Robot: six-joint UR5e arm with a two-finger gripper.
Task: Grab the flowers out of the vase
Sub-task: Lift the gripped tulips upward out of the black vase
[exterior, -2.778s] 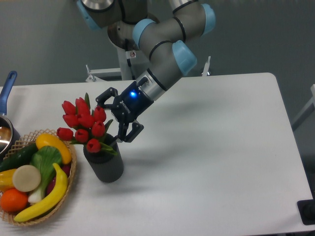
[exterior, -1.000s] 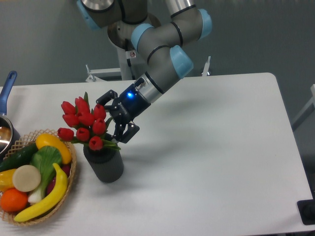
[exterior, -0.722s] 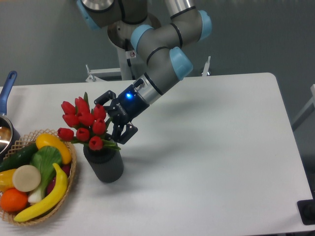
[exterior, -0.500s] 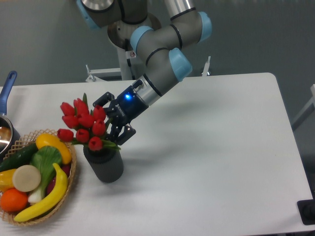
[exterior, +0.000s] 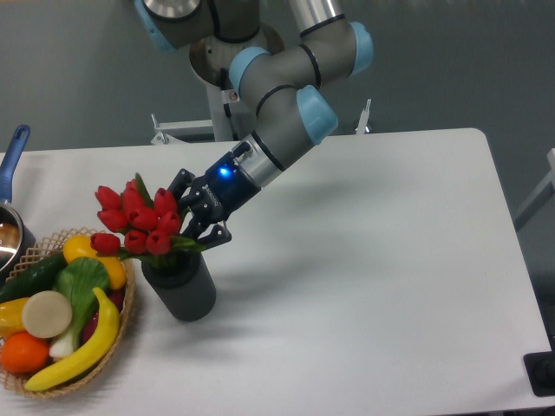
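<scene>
The claw (exterior: pixel 192 217) is at the end of the grey & blue arm (exterior: pixel 282 113). It comes in from the right, tilted down & to the left. A small blue light glows on its black body. Its two black fingers (exterior: pixel 184 185) are pushed in at the right side of the flowers (exterior: pixel 136 222). One finger is up near the top red buds, the other is lower, by the green leaves. The fingers are still well apart, about half open, & they touch the bunch. The red buds hide the tips, so I cannot tell if the claw has a real hold on the stems or is only pressing on them.

The flowers are red tulip buds w/ green leaves. The bunch leans to the left, out over the edge of the basket (exterior: pixel 82 381). The stems go down into the vase (exterior: pixel 184 290). The vase is short, dark & round. It stands up straight on the white table (exterior: pixel 373 260), just right of the basket, w/ a small gap between it & the rim.

The basket has a banana (exterior: pixel 80 347), an orange (exterior: pixel 22 353), a green leafy thing & some other fruit & veg in it. A pot w/ a blue handle (exterior: pixel 12 156) sits at the far left edge, behind the basket.
</scene>
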